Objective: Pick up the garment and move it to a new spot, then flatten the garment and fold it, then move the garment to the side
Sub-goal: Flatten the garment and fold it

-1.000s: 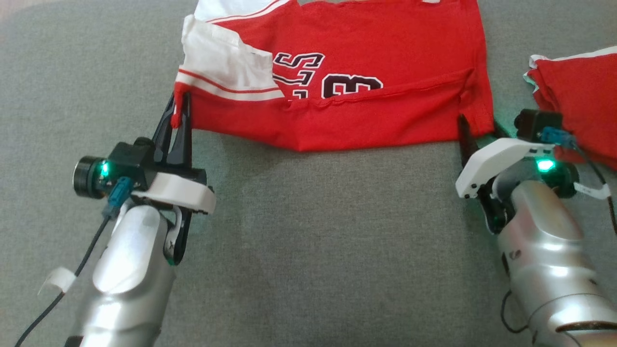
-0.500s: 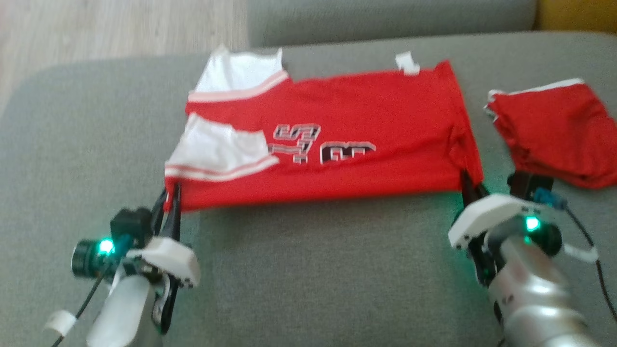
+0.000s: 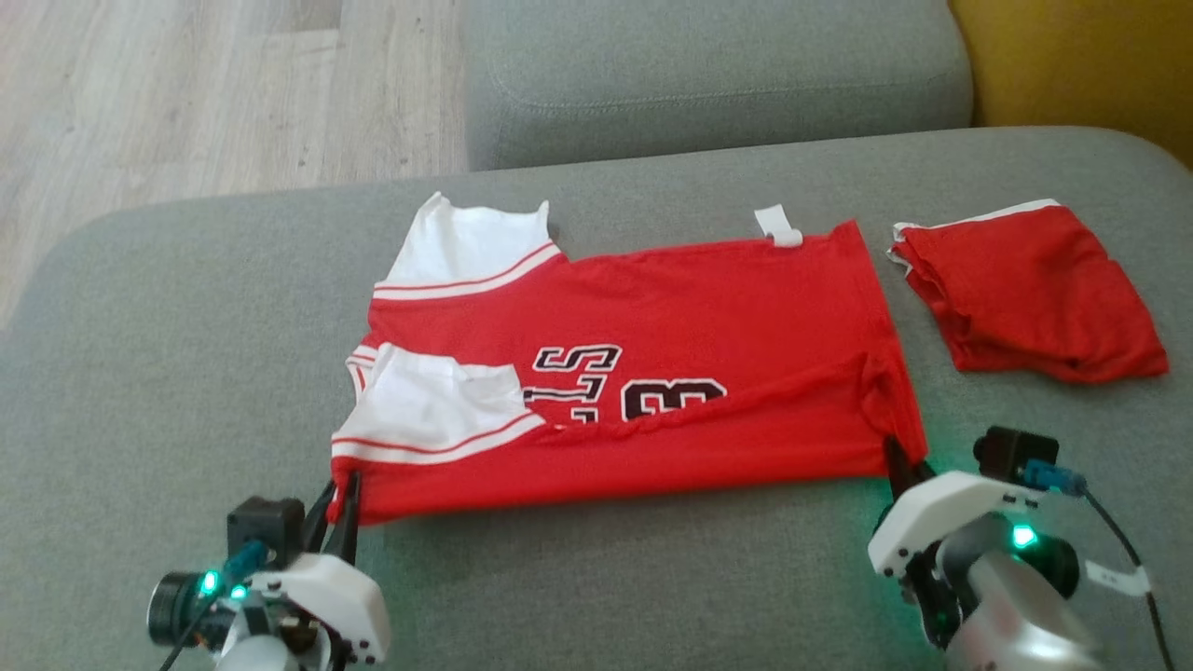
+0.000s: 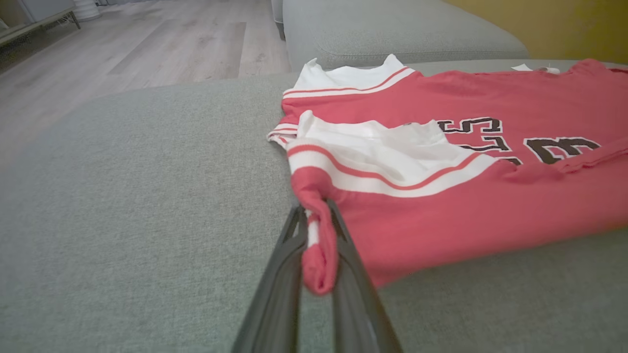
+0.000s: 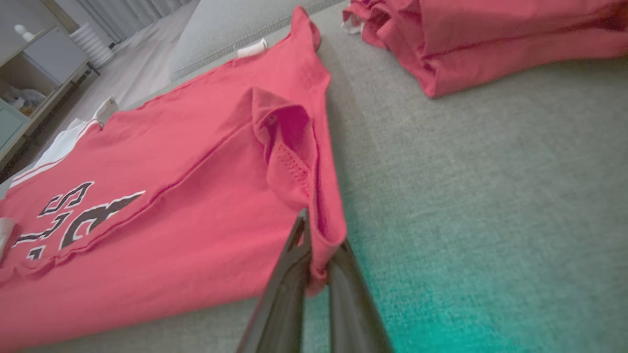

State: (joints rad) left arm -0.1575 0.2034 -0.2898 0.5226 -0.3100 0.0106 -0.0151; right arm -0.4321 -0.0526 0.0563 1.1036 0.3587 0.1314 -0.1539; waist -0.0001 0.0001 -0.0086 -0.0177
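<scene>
"S" and "3" on jersey [image 3: 708, 308]

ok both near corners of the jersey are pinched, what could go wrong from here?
The left gripper holds only a thin roll of the jersey; a pull may slip it.
The sleeve lies flopped over the front, a crease runs to the right gripper; folding could trap both.
The red pile sits near that gripper; a swing might snag it.

The left gripper [image 3: 341, 492] and right gripper [image 3: 902, 461] each carry two long, thin dark fingers [image 4: 277, 294] set in a white moulded shell [image 3: 337, 601]. Beside each shell sits a black camera [image 3: 170, 610] lit green, with a blue connector [image 3: 1053, 477] and black cable [image 3: 1109, 527]; the right forearm [image 3: 1007, 629] is silver and glossy
</scene>
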